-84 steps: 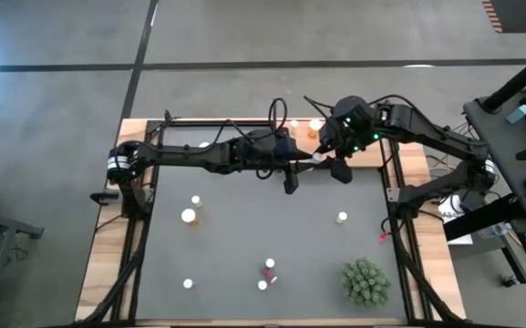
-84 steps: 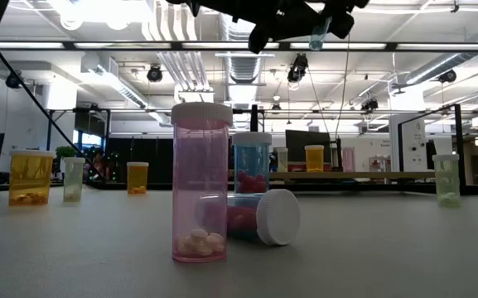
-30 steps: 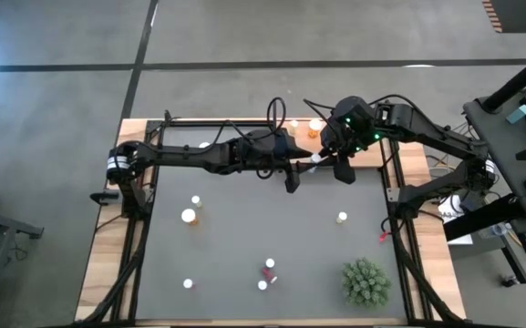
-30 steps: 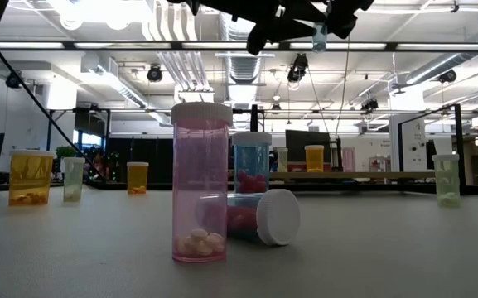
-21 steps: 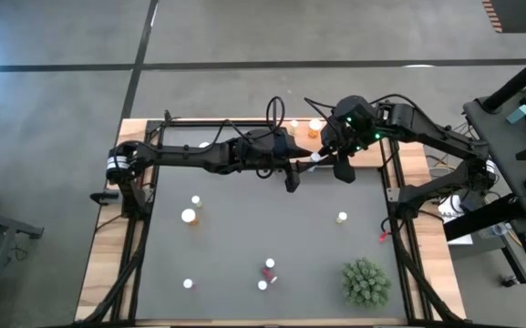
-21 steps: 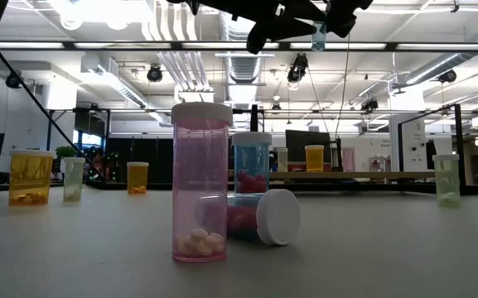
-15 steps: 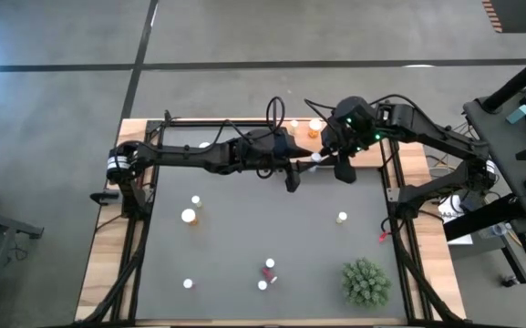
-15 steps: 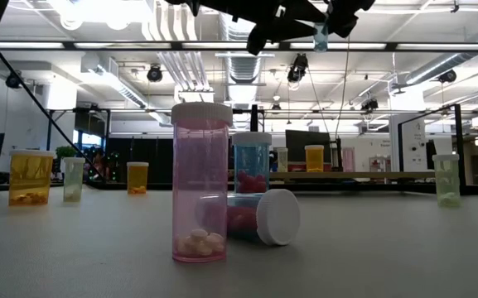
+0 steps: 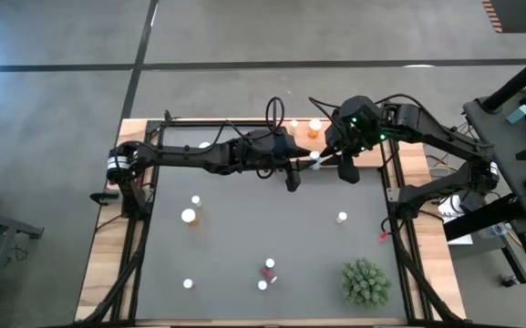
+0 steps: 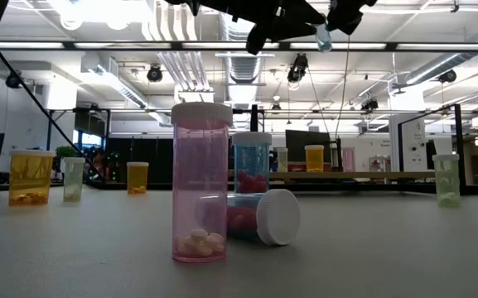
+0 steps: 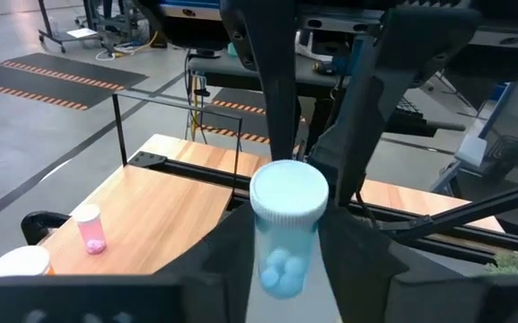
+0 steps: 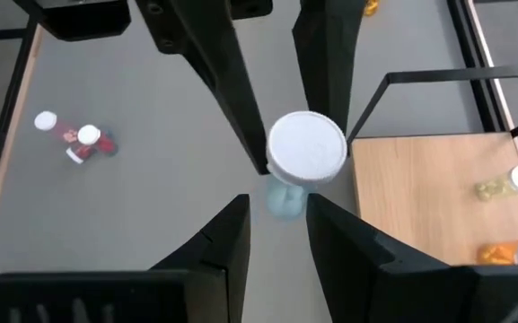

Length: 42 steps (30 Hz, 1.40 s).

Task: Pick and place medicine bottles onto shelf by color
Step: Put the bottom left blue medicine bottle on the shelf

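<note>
1. Bottle in play – the pale blue bottle [image 11: 286, 235], white-capped with blue pills inside, hangs in mid-air above the far part of the dark mat [image 9: 244, 237], just beside the shelf [image 12: 420, 193].
2. Left gripper [image 11: 290, 222] has its fingers pressed against both sides of the bottle's body; the right gripper [image 12: 279, 202] is pinched on it too, from the opposite side. Both seem to grip it.
3. Change since a moment ago: in the low view the bottle has tipped slightly, and from above the right wrist has edged a little toward its own side. That reads as a hand-over under way, with placing not yet begun.
4. Shelf stock: an orange bottle [image 12: 503, 254] and a pale green one [image 12: 503, 186] near one end, a pink one [image 11: 89, 230] farther along. Bare board lies between.
5. Edges – the thin black frame rail [image 12: 420, 79] borders the board and needs clearing. The plant [image 9: 366, 282] is well apart.
</note>
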Each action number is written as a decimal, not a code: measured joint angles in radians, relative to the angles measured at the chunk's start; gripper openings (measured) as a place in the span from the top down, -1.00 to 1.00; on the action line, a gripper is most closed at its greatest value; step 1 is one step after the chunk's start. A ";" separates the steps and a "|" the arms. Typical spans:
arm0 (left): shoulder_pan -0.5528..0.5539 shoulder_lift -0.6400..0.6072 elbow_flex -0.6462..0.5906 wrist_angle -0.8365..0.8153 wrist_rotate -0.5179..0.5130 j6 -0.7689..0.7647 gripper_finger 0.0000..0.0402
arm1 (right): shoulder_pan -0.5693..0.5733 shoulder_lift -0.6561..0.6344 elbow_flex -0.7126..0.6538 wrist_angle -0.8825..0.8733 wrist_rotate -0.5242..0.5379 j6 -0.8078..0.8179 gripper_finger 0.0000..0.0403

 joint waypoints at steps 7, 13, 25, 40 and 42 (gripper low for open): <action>0.000 0.000 -0.002 0.014 0.000 -0.002 0.71 | 0.000 0.001 0.000 0.013 0.005 0.001 0.49; 0.000 0.000 -0.003 0.033 0.000 -0.004 0.62 | 0.000 -0.002 0.000 0.014 0.004 0.003 0.49; 0.001 0.001 -0.002 0.077 0.002 -0.009 0.60 | 0.000 -0.078 0.000 -0.031 0.047 0.026 0.49; 0.001 0.000 0.020 0.121 0.025 -0.010 0.60 | 0.001 -0.118 0.012 0.109 0.053 0.064 0.49; 0.003 -0.004 0.039 0.131 0.025 -0.008 0.60 | 0.000 -0.122 0.036 0.116 0.053 0.065 0.49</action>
